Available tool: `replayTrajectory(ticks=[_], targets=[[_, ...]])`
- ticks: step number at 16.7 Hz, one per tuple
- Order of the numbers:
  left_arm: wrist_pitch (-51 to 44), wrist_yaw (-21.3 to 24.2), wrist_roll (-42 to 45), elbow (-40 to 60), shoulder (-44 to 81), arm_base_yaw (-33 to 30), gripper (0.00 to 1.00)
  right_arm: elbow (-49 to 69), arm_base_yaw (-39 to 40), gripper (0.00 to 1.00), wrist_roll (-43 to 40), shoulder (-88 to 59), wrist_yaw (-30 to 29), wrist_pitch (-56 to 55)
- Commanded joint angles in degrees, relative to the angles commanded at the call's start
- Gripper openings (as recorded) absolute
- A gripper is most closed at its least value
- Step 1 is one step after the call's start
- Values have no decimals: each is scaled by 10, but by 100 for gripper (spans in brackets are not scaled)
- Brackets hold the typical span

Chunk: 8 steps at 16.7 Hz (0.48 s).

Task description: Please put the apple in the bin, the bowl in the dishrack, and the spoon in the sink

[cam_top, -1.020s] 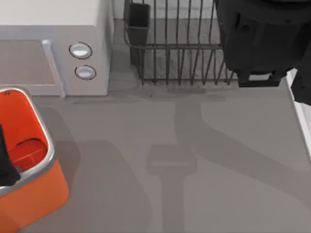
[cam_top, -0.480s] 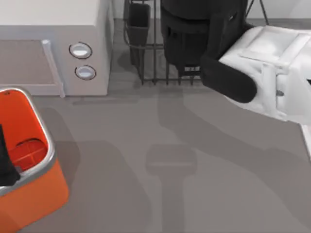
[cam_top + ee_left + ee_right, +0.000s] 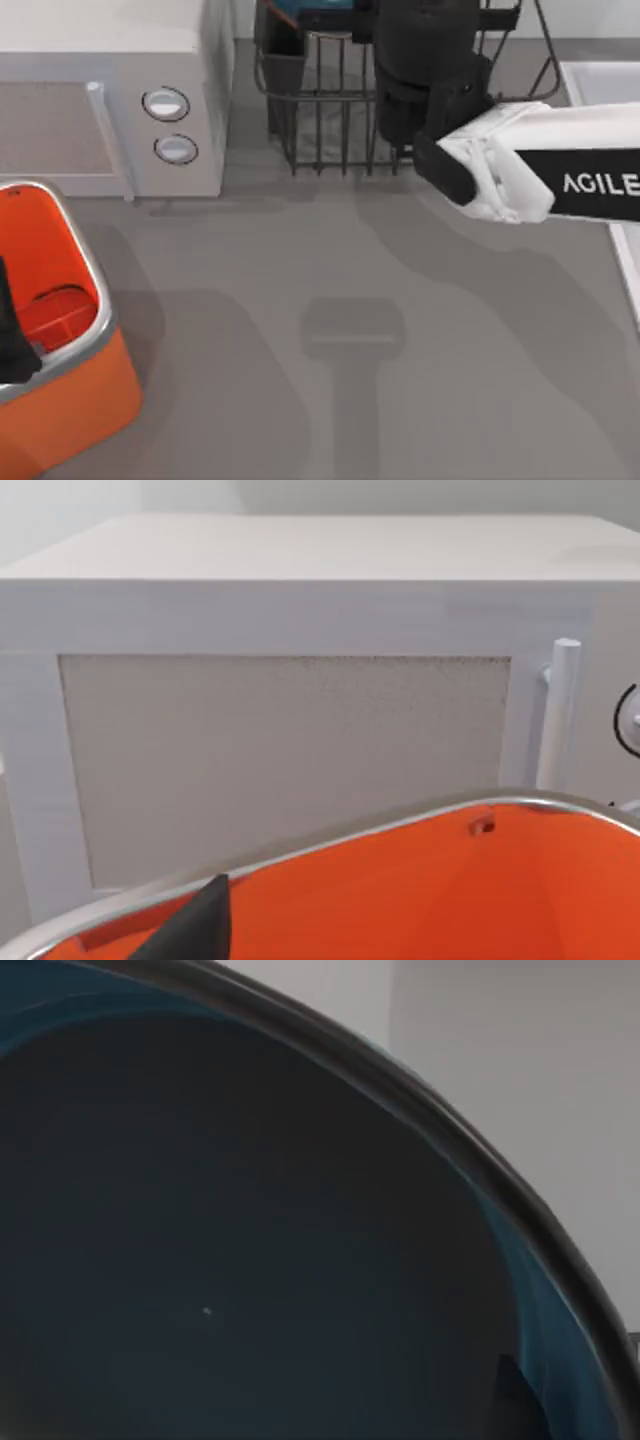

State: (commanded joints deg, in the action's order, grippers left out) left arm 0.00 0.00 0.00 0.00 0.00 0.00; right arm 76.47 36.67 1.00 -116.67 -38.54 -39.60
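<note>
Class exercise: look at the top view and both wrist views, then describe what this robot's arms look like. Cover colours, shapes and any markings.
The right arm has a white, boxy link bearing white "AGILE" lettering on a black band, cut off at the picture's edge. It joins a bulky black rounded wrist housing through a black collar. The left arm shows as a plain black shape at the bin's edge. No cables are visible.

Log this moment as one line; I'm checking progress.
right arm: over dark grey wire dishrack | round blue-teal bowl: close before right wrist camera | left arm: at orange silver-rimmed bin | white microwave: beside bin
</note>
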Motion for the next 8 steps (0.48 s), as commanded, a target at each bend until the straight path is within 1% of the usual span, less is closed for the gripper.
replayTrajectory(ticks=[5,8], targets=[[0,0,0,0,0,0,100,-1,-5,0,0,-5,4,-5],[0,0,0,0,0,0,100,-1,-5,23,0,-5,4,-5]])
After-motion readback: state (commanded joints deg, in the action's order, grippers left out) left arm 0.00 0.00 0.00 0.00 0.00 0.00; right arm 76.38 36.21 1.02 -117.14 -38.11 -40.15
